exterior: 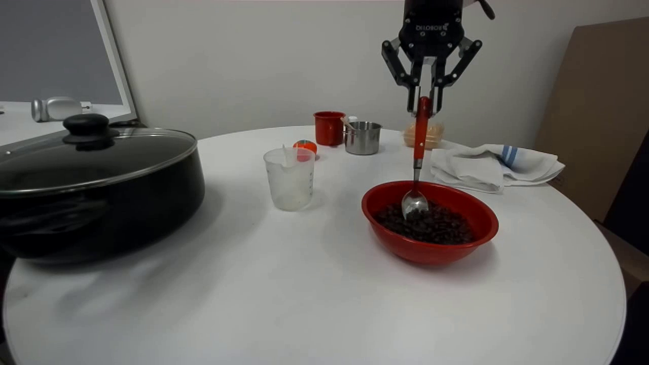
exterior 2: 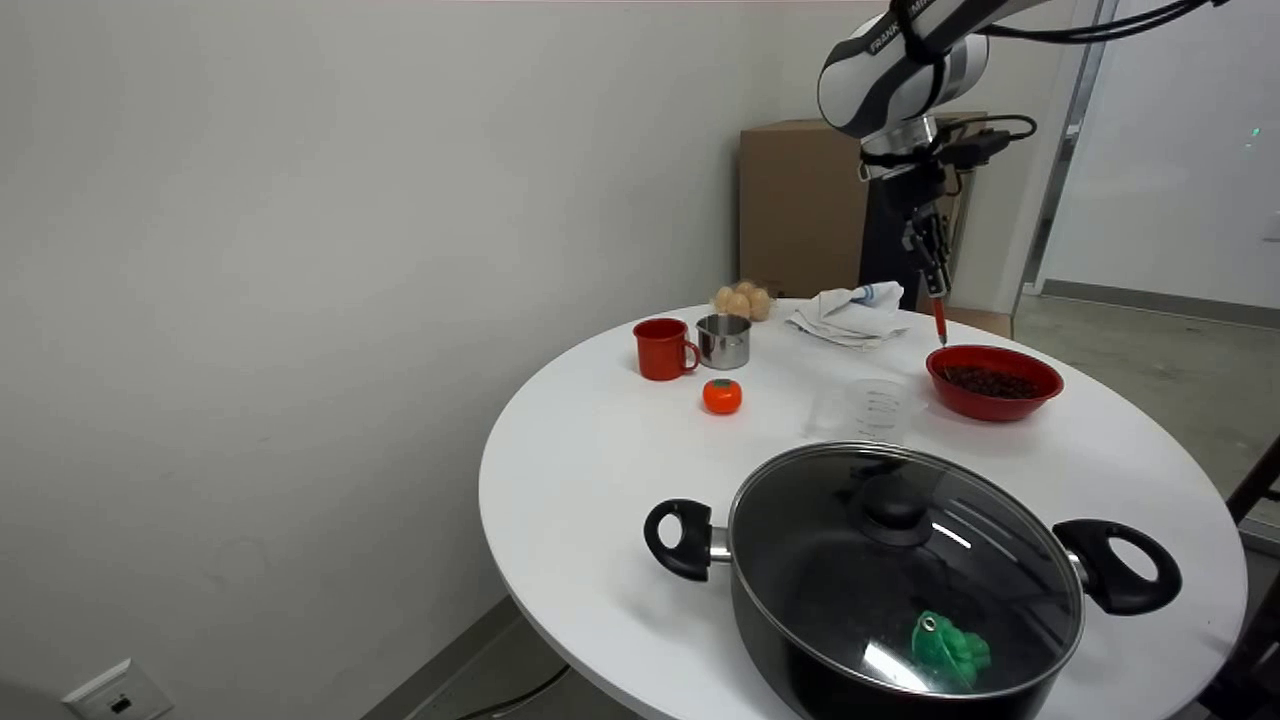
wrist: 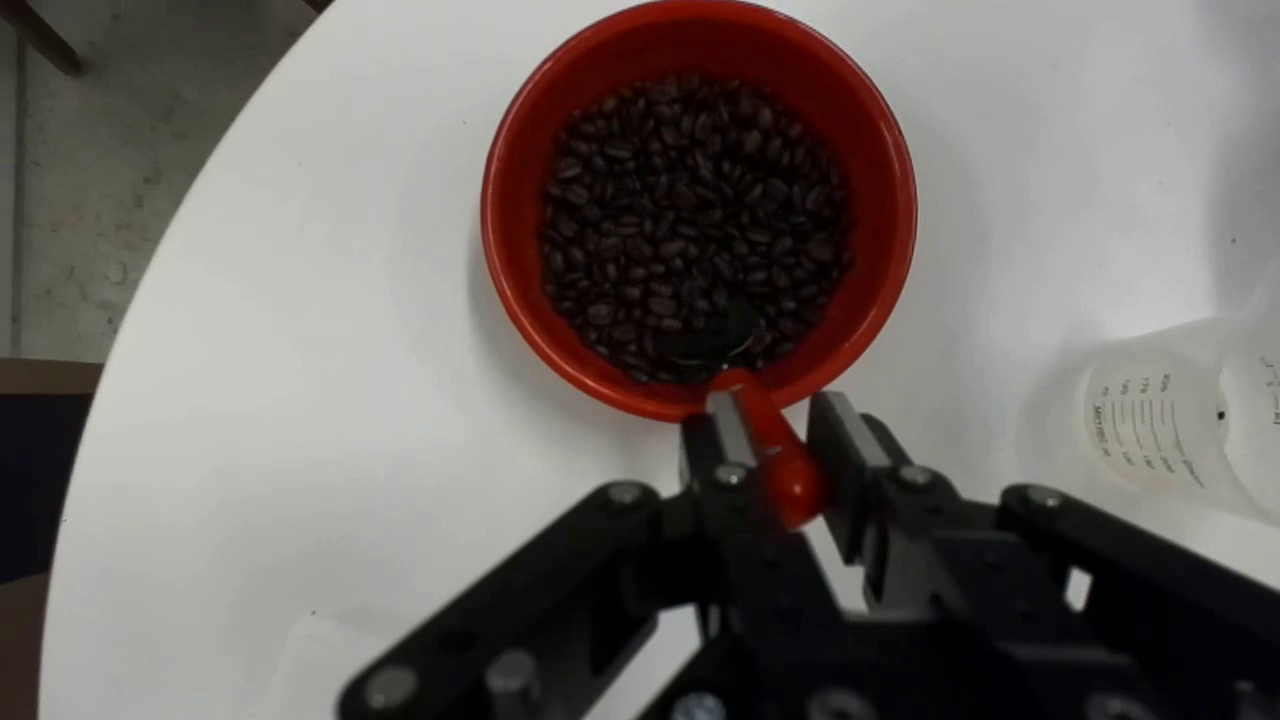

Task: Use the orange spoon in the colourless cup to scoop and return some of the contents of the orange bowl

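Your wrist view looks closely down on the wide red-orange bowl point(wrist: 880, 200); both exterior views (set farther back) look across the shared round white table point(exterior: 284, 294).

Laboratory, by appearance: Franka robot arm point(exterior 2: 858, 85) with black cables point(exterior 2: 1075, 36); concrete floor point(exterior 2: 1180, 355); cardboard box point(exterior 2: 800, 205); white wall plate point(exterior 2: 118, 690).

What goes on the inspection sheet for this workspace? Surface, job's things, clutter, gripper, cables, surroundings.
Surface: white table, tiny dark specks, nature unclear.
Job's things: orange spoon, scoop end inside the orange bowl with the contents; colourless cup upright, apart from bowl.
Clutter: lidded pot, red mug, metal cup, fruit-like item, cloth, egg-like items.
Gripper: closed on the orange spoon.
Cables: black cable at arm, another on floor.
Surroundings: wall, cardboard box beyond table.
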You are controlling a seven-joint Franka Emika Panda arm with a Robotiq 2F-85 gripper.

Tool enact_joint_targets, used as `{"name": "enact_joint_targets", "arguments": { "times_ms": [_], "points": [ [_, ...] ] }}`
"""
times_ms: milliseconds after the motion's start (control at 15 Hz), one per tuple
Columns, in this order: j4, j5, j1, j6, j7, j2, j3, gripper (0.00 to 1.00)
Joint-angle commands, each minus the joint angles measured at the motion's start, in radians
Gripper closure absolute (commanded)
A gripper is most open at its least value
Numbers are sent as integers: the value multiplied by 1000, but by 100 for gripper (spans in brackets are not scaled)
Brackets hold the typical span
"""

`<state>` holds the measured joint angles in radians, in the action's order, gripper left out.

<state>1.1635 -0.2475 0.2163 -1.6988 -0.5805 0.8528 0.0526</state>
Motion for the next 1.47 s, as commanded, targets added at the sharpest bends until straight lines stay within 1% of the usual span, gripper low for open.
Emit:
{"name": "enact_joint_targets", "arguments": {
  "times_ms": [0, 267, 467, 733, 1000, 1400],
  "points": [
    [-29, -36, -17, 7, 10, 31, 20, 95],
    [-32, -107, -53, 29, 10, 64, 32, 95],
    [-22, -190, -102, 37, 6, 92, 41, 95],
    [-20, -271, -165, 41, 0, 128, 43, 95],
    [-19, -323, -213, 48, -6, 146, 43, 95],
    [-28, -362, -239, 66, -14, 140, 39, 95]
  ]
}}
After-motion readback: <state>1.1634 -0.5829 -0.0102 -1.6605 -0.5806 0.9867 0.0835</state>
